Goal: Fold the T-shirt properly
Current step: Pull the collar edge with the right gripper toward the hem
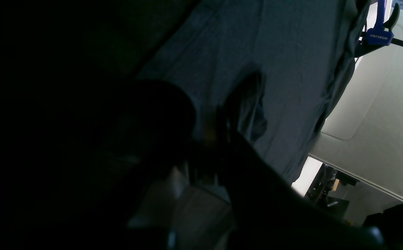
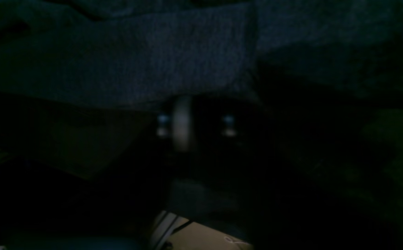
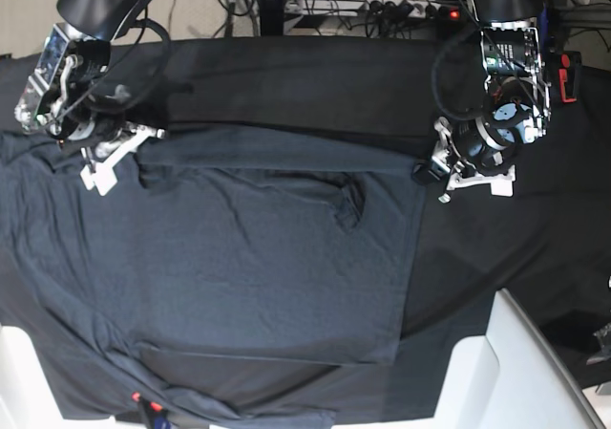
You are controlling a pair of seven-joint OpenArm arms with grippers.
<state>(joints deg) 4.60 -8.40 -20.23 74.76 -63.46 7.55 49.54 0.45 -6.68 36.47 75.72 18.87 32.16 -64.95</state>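
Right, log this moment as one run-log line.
T-shirt: spread on black table cloth, top edge folded | left hand: shut at shirt's top corner | right hand: closing at opposite corner | grip: unclear

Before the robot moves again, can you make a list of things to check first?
1. Left gripper at the shirt's top corner: ok, it sits right at the corner.
2. Left gripper shut on the shirt: cannot tell; it is shut, but the cloth between its fingers is hidden.
3. Right gripper at the other top corner: ok, it is at the cloth edge.
4. Right gripper holding the shirt: cannot tell; its wrist view is too dark.
5. Shirt lying flat: not ok, a wrinkle bunches near the middle.
6. Shirt on the black cloth: ok, though its near edge hangs by the table's front.
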